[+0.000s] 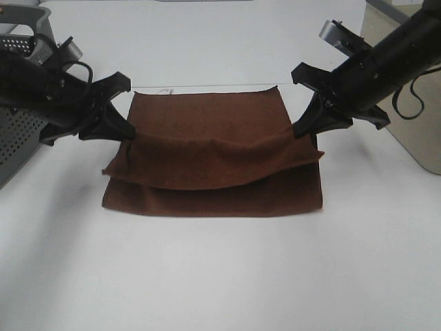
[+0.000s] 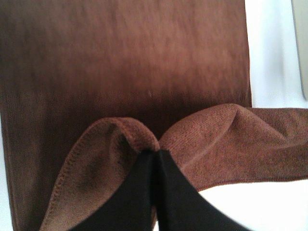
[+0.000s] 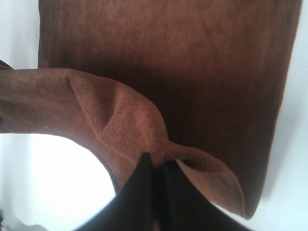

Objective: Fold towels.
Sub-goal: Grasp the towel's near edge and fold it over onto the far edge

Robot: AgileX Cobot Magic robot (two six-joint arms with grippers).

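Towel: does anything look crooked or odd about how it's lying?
Nothing damaged. The towel is mid-fold: the left tool and right tool each pinch a corner of the lifted edge, which sags in the middle and hangs lower at its left end.

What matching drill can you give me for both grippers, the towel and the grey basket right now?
1 left gripper
2 right gripper
3 towel
4 grey basket

A at the high view's left edge
B shut on the towel's right side
C lifted layer sagging between the grippers
D shut on the towel's left side

Pairs: 1-D, 2-B, 3-C, 4-A
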